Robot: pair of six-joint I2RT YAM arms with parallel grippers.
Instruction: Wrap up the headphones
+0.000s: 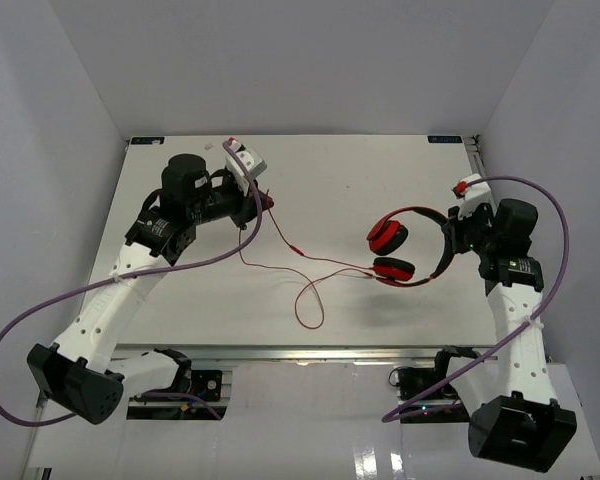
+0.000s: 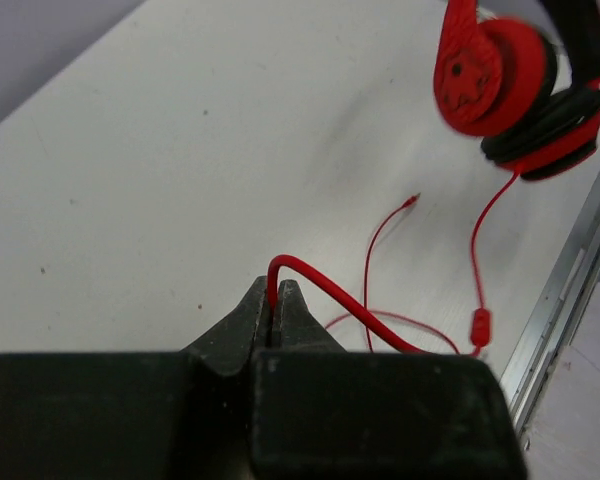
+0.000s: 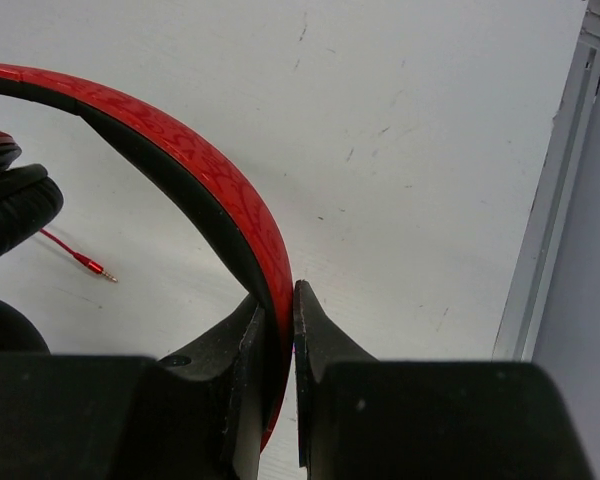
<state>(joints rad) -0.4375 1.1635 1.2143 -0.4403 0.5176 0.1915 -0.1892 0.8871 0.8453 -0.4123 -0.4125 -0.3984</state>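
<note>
Right pincer (image 3: 278, 292) grips the headphones (image 3: 185, 150).

left hand (image 2: 275, 300) pinches the red cable (image 2: 342, 297) — headphones (image 2: 480, 75) lie beyond.

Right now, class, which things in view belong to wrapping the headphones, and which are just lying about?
Belong to the job: headphones, with the right gripper clamped on their headband; red cable, pinched in the left gripper.
Just there: purple robot cables; table.
</note>
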